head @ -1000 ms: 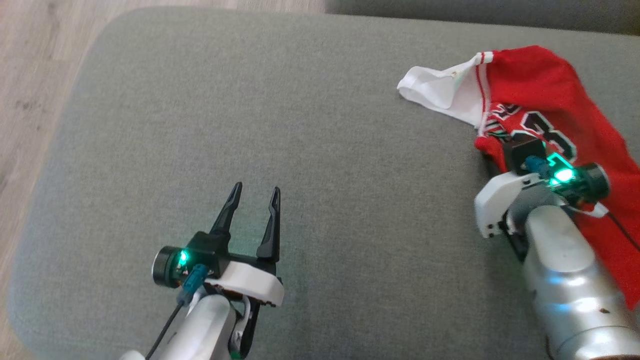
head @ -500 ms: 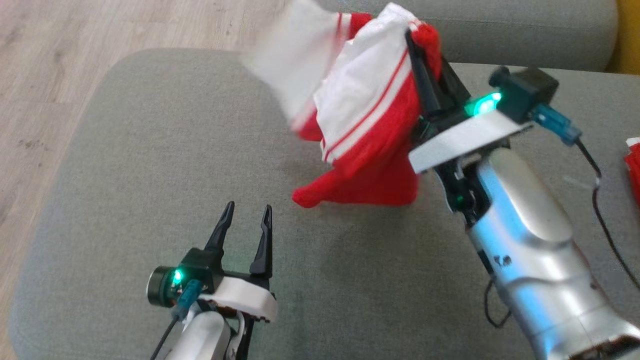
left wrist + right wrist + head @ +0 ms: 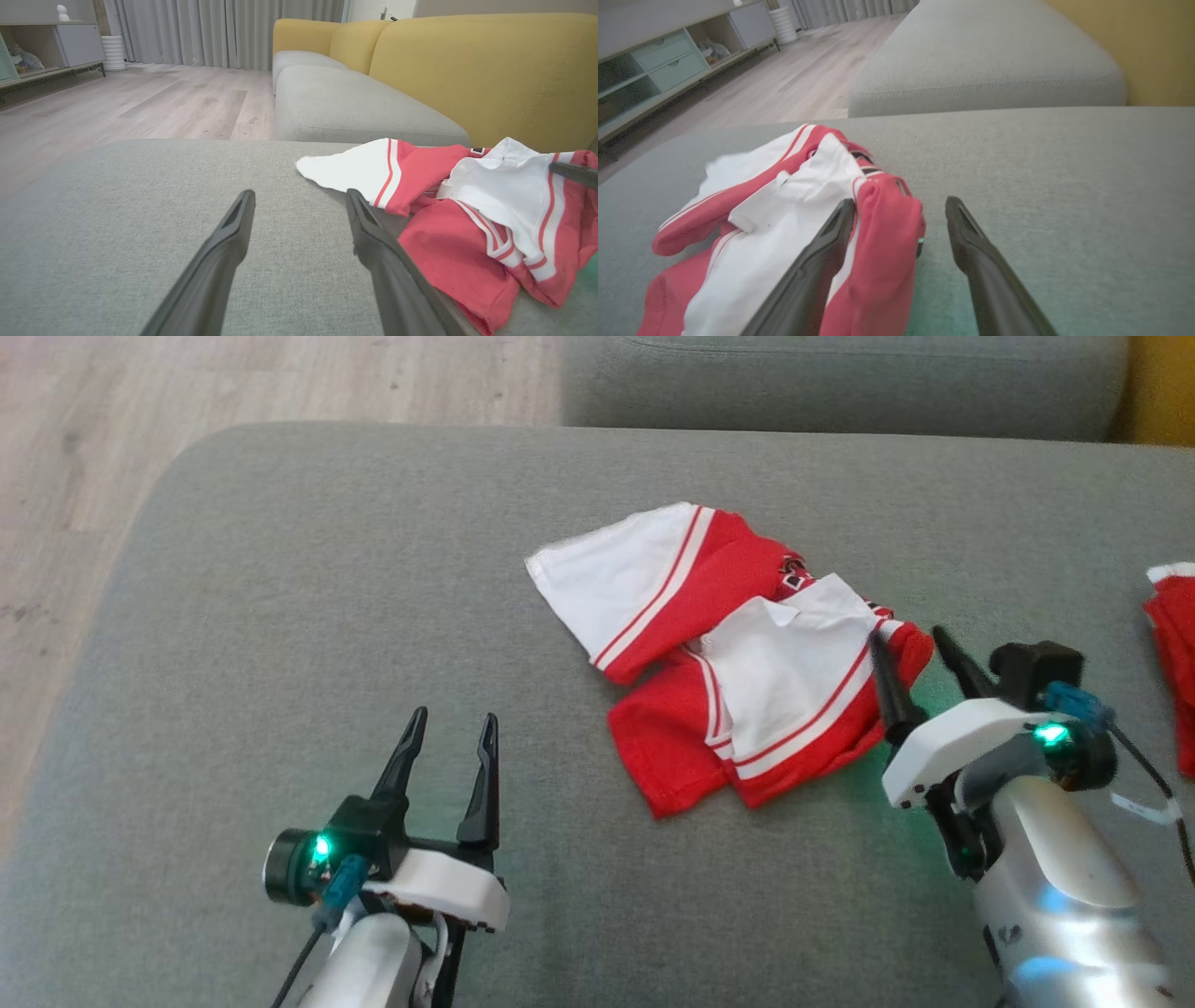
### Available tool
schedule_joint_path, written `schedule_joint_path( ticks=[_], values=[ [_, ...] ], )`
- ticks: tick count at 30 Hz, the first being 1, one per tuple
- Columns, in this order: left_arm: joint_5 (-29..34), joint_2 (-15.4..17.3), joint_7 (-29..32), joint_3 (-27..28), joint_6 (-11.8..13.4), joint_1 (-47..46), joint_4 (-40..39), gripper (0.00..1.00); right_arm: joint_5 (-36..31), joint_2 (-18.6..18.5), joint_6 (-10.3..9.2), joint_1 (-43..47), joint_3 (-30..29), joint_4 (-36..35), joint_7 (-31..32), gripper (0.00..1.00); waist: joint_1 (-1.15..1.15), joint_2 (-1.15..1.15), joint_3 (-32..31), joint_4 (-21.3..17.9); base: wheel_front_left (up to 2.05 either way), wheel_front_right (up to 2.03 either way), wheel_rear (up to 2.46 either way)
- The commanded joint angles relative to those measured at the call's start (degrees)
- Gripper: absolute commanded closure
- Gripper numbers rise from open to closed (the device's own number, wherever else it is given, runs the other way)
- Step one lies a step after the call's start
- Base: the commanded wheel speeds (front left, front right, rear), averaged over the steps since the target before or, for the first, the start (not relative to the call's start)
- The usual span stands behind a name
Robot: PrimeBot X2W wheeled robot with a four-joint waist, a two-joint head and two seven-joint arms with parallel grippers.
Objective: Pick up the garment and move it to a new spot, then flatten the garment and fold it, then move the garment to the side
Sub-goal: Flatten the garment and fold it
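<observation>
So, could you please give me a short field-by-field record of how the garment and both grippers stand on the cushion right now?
surface: grey fabric sofa cushion
garment: red and white sports garment, crumpled in a heap mid-cushion, not flattened
left gripper: open, over bare cushion, apart from the garment
right gripper: open, at the garment's right edge, a red fold between its fingers, not clamped
other: second red cloth at the head view's right edge
task stage: flattening and folding not yet done
</observation>
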Motion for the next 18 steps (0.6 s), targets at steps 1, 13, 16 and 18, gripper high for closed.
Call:
schedule_joint_path(
  ticks=[1, 13, 16, 18],
  values=[
    [0.6, 0.2, -0.5, 2.1, -0.2, -1.8, -1.8, 0.00, -0.8, 0.8, -0.11, -1.8, 0.5, -1.9, -1.2, 0.00, 0.00, 0.00, 0.1, -0.7, 0.00, 0.00, 0.00],
    [1.1, 0.2, -0.5, 2.2, -1.1, -3.2, -2.5, 0.00, -10.3, 3.8, -0.11, 10.9, -10.2, -18.2, -8.3, 0.00, 0.00, 0.00, -0.6, -7.0, 0.00, 0.00, 0.00],
    [1.4, 0.2, -0.5, 1.4, -1.5, -4.3, -2.1, 0.00, -8.8, 3.9, -0.11, 15.3, -9.1, -24.6, -8.4, 0.00, 0.00, 0.00, 0.3, -8.9, 0.00, 0.00, 0.00],
    [1.9, 0.2, -0.5, 0.5, -2.0, -5.8, -1.4, 0.00, -7.3, 3.9, -0.11, 17.3, -8.6, -27.5, -8.4, 0.00, 0.00, 0.00, 1.2, -10.4, 0.00, 0.00, 0.00]
  ],
)
